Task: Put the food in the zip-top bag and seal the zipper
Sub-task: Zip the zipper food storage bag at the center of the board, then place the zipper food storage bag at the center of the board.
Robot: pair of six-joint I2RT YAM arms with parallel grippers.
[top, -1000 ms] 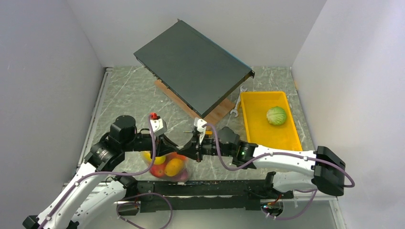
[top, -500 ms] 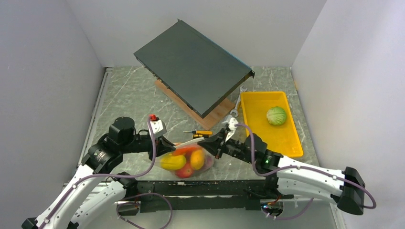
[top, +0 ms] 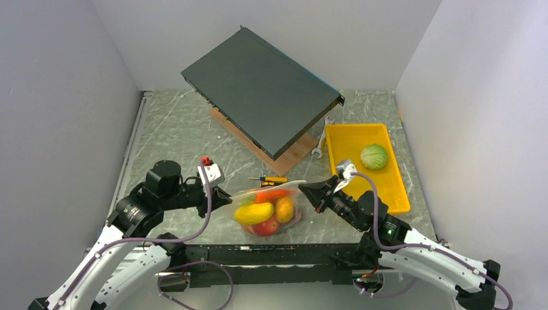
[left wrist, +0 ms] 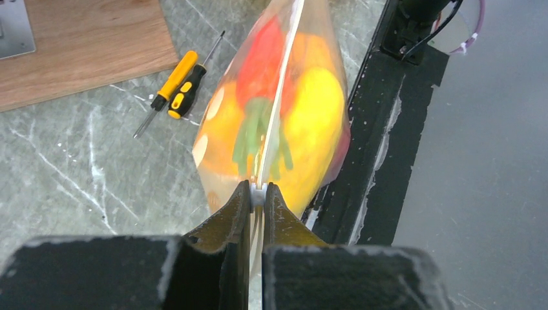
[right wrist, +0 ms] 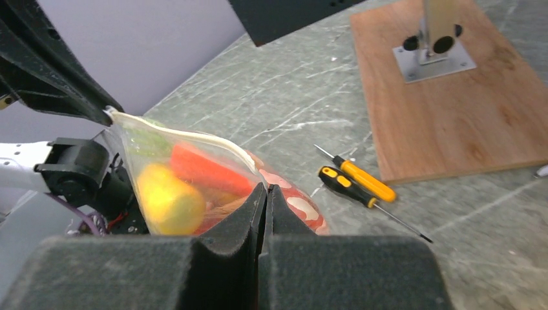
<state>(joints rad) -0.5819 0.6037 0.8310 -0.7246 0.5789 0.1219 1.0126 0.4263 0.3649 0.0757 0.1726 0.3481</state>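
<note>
the bag (top: pixel 268 210) is held up between the two arms near the front edge of the worktop (top: pixel 174 142), with the food (top: pixel 255 212) packed inside it. whether its belly rests on the worktop cannot be told. the zipper (right wrist: pixel 194 136) forms the upper edge, and its long axis runs left to right, from the left pincer (left wrist: pixel 257 192) across to the right pincer (right wrist: pixel 265 190).

the left pincer is pressed together on the zipper's left end, with the strip seen between its tips. the right pincer is pressed fully together at the zipper's right end; whether any film is caught between its tips cannot be told. the strip is judged closed along the length that is seen.

one cabbage (top: pixel 373 156) is seen in the tray (top: pixel 339 174), well apart from the bag, beyond and to the right of the right pincer. the right arm is the nearer one.

the left arm is reached forward and inward, low, with its pincer pointed right. the right arm is folded low, with its pincer pointed left along the zipper's axis.
</note>
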